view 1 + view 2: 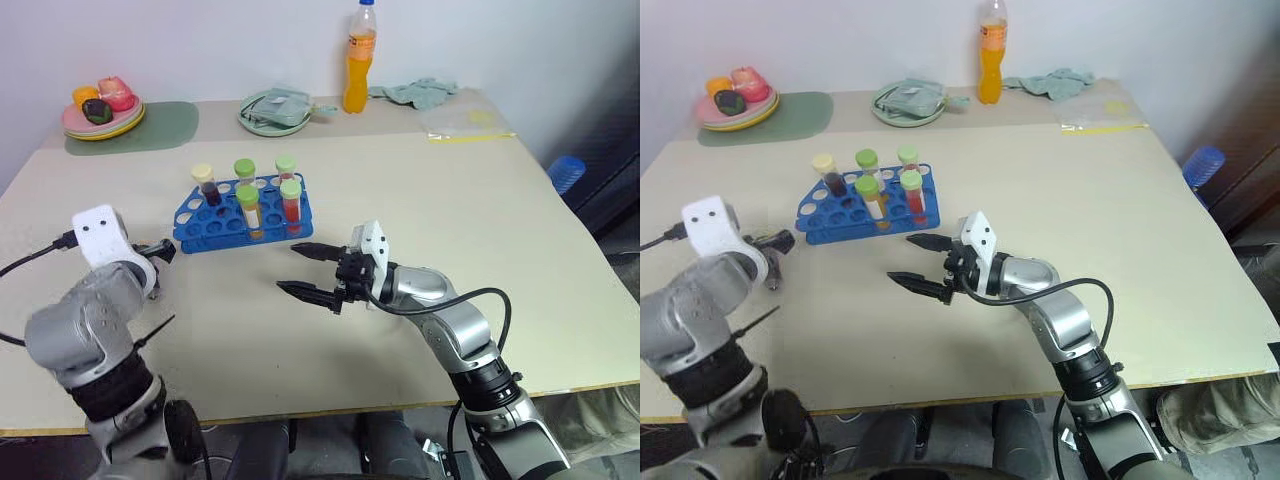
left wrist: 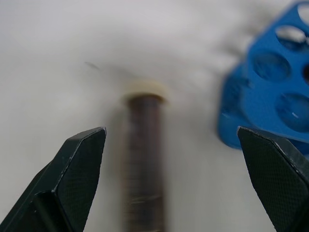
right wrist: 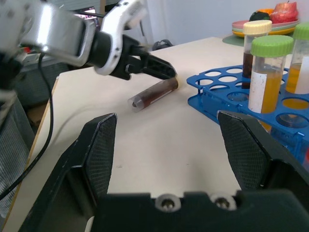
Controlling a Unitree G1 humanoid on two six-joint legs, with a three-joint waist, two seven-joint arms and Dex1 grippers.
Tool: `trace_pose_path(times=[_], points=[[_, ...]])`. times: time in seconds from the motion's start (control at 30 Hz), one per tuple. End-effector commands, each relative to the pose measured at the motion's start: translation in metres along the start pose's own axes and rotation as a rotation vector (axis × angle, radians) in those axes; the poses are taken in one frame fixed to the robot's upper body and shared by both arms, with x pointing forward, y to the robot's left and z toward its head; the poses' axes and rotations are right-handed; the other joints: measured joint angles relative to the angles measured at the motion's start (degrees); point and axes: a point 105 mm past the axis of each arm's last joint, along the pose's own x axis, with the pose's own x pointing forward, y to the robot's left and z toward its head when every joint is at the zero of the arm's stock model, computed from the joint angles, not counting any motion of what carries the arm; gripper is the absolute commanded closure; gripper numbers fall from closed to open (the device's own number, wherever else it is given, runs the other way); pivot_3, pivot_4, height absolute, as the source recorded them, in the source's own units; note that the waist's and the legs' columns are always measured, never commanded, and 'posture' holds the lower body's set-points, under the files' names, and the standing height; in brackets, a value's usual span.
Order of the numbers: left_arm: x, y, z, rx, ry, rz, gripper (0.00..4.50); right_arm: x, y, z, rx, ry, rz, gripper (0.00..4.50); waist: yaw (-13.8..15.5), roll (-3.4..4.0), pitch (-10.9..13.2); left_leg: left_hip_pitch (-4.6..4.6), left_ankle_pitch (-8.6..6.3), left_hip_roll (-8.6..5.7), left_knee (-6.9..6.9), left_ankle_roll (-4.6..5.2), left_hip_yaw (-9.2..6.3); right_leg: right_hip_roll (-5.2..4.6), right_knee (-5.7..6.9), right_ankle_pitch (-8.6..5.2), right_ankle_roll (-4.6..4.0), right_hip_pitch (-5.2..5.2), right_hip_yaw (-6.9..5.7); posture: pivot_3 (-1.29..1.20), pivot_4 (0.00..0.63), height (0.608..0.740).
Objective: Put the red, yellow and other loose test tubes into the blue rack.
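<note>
Left wrist view: left gripper spread wide, straddling a loose dark test tube lying on the table, just left of the blue rack (five tubes already standing). Right gripper open, empty, mid-table. Pick-up step; next needs closing on the tube, then uprighting.

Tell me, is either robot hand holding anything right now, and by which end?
Nothing is held. The left hand is open around a dark tube lying on the table beside the blue rack. The right hand is open and empty.
</note>
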Motion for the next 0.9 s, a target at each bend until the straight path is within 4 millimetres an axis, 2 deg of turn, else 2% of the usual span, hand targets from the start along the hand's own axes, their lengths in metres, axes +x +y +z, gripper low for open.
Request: trace_pose_path(times=[0.03,0.13,0.3,0.67,0.77,0.9], points=[[0.010,0.013,-0.008,0.020,0.115,0.046,0.05,0.003,0.002,0.013,-0.035,-0.043,0.016,0.84,-0.2,0.00,0.0,0.00,0.00,0.01,-0.02,0.00,-0.01,0.02,0.01,0.00,0.00,-0.04,0.01,0.00,0.150,0.740],[0.021,0.023,-0.005,0.045,0.190,0.067,0.05,0.002,0.002,0.013,-0.042,-0.043,0.007,0.84,-0.1,-0.01,0.0,0.01,0.03,0.05,-0.04,-0.05,-0.02,0.08,0.04,0.00,-0.01,-0.09,0.02,0.00,0.150,0.740],[0.025,0.029,0.009,0.033,0.209,0.074,0.05,0.002,0.001,0.013,-0.042,-0.044,-0.006,0.84,0.3,-0.01,0.0,0.00,0.03,0.01,-0.01,-0.06,-0.10,-0.01,0.02,0.00,0.00,-0.06,0.04,0.00,0.150,0.740],[0.041,0.031,0.008,-0.009,0.403,0.061,0.05,0.003,0.000,0.013,-0.036,-0.050,-0.009,0.84,0.2,0.02,0.0,0.02,0.05,0.01,-0.02,-0.09,-0.15,-0.01,0.09,0.00,-0.01,-0.08,0.03,0.00,0.150,0.740],[0.042,0.031,0.008,-0.038,0.427,0.058,0.84,0.003,0.000,0.013,-0.035,-0.051,-0.011,0.84,0.2,0.04,0.0,0.03,0.05,0.01,-0.03,-0.09,-0.15,-0.01,0.11,0.00,0.00,-0.09,0.05,0.00,0.150,0.740],[0.041,0.035,0.006,-0.062,0.436,0.085,2.85,0.003,0.000,0.013,-0.033,-0.051,-0.016,0.84,0.3,0.03,0.0,0.03,0.05,0.00,-0.01,-0.10,-0.14,-0.05,0.13,0.01,0.00,-0.09,0.06,0.00,0.150,0.740]])
